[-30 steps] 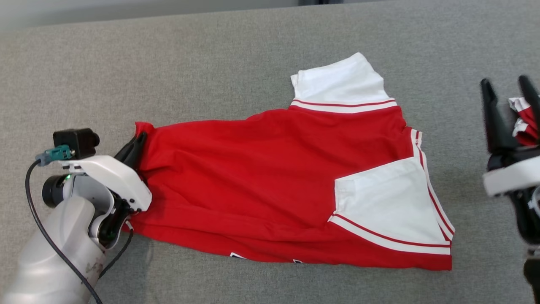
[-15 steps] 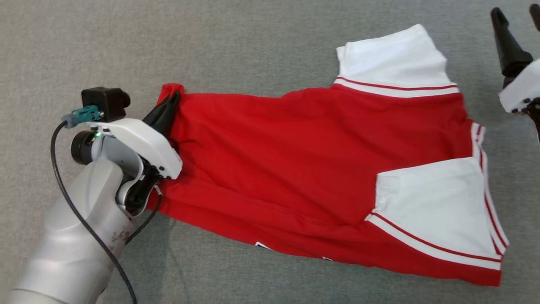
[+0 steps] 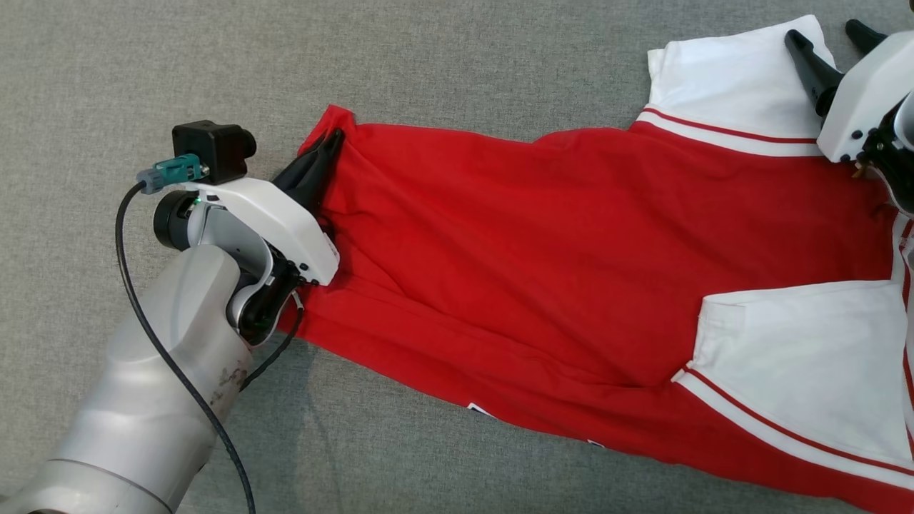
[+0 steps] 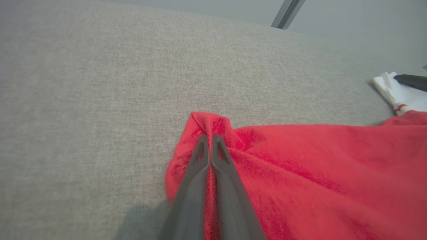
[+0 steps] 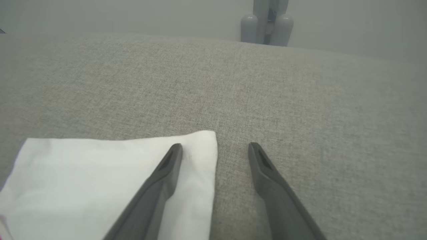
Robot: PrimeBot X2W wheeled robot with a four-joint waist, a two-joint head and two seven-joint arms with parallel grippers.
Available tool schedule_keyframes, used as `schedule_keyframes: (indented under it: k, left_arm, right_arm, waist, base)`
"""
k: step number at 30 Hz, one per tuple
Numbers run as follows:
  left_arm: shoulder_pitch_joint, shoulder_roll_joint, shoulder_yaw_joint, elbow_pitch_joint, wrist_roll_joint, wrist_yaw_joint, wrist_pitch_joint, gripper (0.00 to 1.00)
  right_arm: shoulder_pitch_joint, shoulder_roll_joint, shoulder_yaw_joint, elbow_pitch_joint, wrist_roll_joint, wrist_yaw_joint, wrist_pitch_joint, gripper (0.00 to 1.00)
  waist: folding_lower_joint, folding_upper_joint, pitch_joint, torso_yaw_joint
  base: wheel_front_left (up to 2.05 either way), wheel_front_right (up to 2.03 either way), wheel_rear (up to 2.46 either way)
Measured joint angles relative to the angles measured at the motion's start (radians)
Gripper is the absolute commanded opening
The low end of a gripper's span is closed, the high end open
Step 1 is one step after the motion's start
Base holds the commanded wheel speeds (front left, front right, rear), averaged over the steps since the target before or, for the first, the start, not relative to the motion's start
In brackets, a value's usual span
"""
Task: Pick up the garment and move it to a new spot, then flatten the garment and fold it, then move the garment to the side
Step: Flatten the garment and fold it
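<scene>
The red garment [image 3: 543, 271] lies across the frame's middle and right on the grey counter [image 3: 457, 64]. The left hand [image 3: 332, 139] is clenched on its upper-left corner; the right hand [image 3: 821, 30] (spread wide, grasping nothing) straddles the white sleeve's [image 3: 728, 78] edge, upper right.

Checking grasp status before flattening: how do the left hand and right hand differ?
Left hand is shut on the garment's red corner; right hand is open, gripping nothing. Left hand's fingers press together into cloth; right hand's fingers straddle the white sleeve's edge, one over cloth, one over grey surface. Shared: both have dark fingers, low over the garment.
</scene>
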Motion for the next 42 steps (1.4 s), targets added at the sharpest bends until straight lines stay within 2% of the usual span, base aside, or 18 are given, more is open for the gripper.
schedule_keyframes:
  k: [4, 5, 7, 16, 22, 29, 36, 42]
  left_arm:
    - [-0.006, -0.009, -0.006, 0.014, -0.001, -0.004, -0.011, 0.0]
    - [-0.008, -0.01, -0.008, 0.018, -0.002, -0.005, -0.012, 0.0]
    - [-0.013, -0.013, -0.012, 0.026, -0.003, -0.008, -0.016, 0.0]
    - [-0.019, -0.012, -0.021, 0.062, -0.021, -0.012, -0.034, 0.0]
    - [-0.013, 0.018, -0.02, 0.061, -0.031, -0.012, -0.048, 0.0]
    - [-0.003, 0.06, -0.004, 0.008, -0.049, -0.012, -0.051, 0.0]
    - [0.069, 0.102, 0.017, -0.081, -0.104, -0.012, -0.024, 0.0]
    - [0.202, 0.169, 0.048, -0.228, -0.163, -0.004, -0.015, 0.0]
  right_arm:
    - [-0.041, -0.009, 0.07, 0.027, 0.038, 0.0, 0.028, 1.0]
    - [-0.049, -0.013, 0.088, 0.03, 0.044, 0.0, 0.028, 0.69]
    - [-0.059, -0.018, 0.114, 0.037, 0.063, 0.0, 0.028, 0.0]
    - [-0.075, -0.047, 0.178, 0.041, 0.142, 0.0, -0.094, 0.0]
    - [-0.08, -0.081, 0.199, -0.016, 0.203, 0.0, -0.188, 0.0]
    - [-0.061, -0.109, 0.228, -0.087, 0.265, 0.0, -0.251, 0.0]
    - [0.021, -0.132, 0.244, -0.206, 0.336, 0.0, -0.292, 0.0]
    - [0.218, -0.154, 0.238, -0.387, 0.393, 0.0, -0.326, 0.0]
  waist:
    - [0.0, 0.0, 0.007, 0.004]
    - [0.0, 0.0, 0.008, 0.005]
    - [0.0, 0.0, 0.009, 0.005]
    - [0.0, 0.0, -0.012, -0.01]
    - [0.0, 0.0, -0.051, -0.034]
    - [0.0, 0.0, -0.098, -0.067]
    - [0.0, 0.0, -0.134, -0.099]
    - [0.0, 0.0, -0.155, -0.132]
  base:
    - [0.0, 0.0, 0.0]
    - [0.0, 0.0, 0.0]
    - [0.0, 0.0, 0.0]
    - [0.0, 0.0, 0.0]
    - [0.0, 0.0, 0.0]
    - [0.0, 0.0, 0.0]
    - [0.0, 0.0, 0.0]
    - [0.0, 0.0, 0.0]
